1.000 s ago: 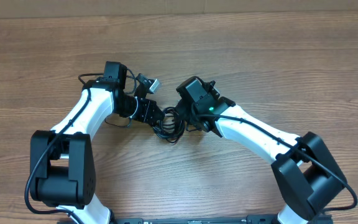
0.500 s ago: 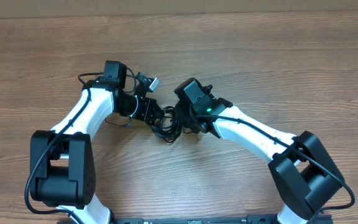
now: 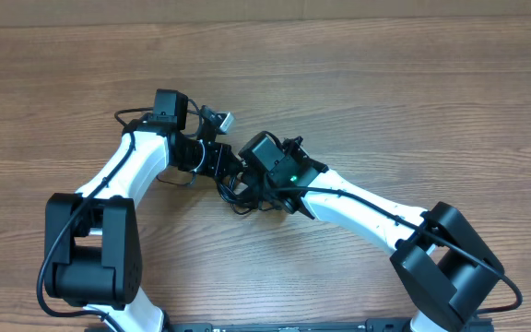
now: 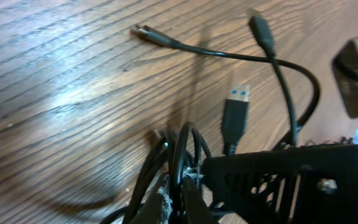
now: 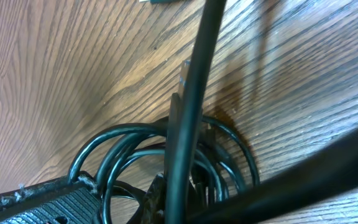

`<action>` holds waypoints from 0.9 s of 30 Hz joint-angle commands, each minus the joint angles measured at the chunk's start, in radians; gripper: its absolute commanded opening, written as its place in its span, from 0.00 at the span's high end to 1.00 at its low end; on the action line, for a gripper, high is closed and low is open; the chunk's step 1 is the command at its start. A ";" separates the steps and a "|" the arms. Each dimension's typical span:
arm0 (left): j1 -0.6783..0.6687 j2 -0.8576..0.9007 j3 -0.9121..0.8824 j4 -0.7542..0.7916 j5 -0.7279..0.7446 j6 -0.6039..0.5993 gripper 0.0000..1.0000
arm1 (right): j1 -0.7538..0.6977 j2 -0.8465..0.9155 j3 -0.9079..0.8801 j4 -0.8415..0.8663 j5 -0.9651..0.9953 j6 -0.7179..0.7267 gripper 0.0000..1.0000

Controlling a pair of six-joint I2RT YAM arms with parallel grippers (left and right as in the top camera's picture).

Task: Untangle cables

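Black, thin, rubbery cords (image 3: pixel 247 195) hang in a knot above the brown wood-grain table (image 3: pixel 413 83). From overhead the knot sits just where the two white-and-black arms meet, the left arm (image 3: pixel 141 166) and the right arm (image 3: pixel 358 198). Both wrists crowd over it and hide their tips.

In the left wrist view, the left fingers (image 4: pixel 160 205) are pressed together on a few upright loops, pinching them at the bottom edge. Three free ends hang above the table beyond:
- one flat black plug with a blue insert (image 4: pixel 236 111)
- one slim dark plug at upper left (image 4: pixel 148 34)
- one slim dark plug at the top (image 4: pixel 261 28)

A black latticed part of the right arm sits just beside the pinch.

In the right wrist view, the cords fill the lower centre as nested loops, too overlapped to count. Of the left fingers (image 5: pixel 36 200), one textured tip shows at lower left against the coil. The right fingers are not clear, so I cannot tell whether they are spread or closed. One blurred black strand (image 5: pixel 194 93) crosses close to the lens.

The step in hand looks like parting the knot. The left pinch should probably serve as the anchor. The right should take a single strand, best one traced back from a free plug, and draw it slowly and low. Gripping several loops together would likely tighten the knot.
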 commanded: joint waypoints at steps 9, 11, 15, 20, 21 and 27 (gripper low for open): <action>0.003 -0.024 -0.010 0.011 -0.035 -0.040 0.96 | -0.019 0.007 -0.002 0.003 0.009 -0.137 0.96; 0.003 -0.024 -0.015 0.014 -0.035 -0.041 0.96 | -0.031 0.005 -0.002 0.012 -0.023 -0.176 0.96; 0.003 -0.020 -0.019 0.018 -0.046 -0.045 0.96 | -0.043 0.005 -0.003 0.013 -0.047 -0.208 0.90; 0.002 -0.011 -0.020 0.018 -0.072 -0.064 0.94 | -0.043 0.005 -0.003 0.014 -0.043 -0.208 0.96; 0.002 -0.011 -0.020 0.018 -0.072 -0.064 0.94 | -0.043 0.005 -0.003 0.014 -0.043 -0.208 0.96; -0.003 -0.011 -0.020 0.019 -0.085 -0.063 0.65 | -0.043 0.005 -0.003 0.014 -0.043 -0.207 0.96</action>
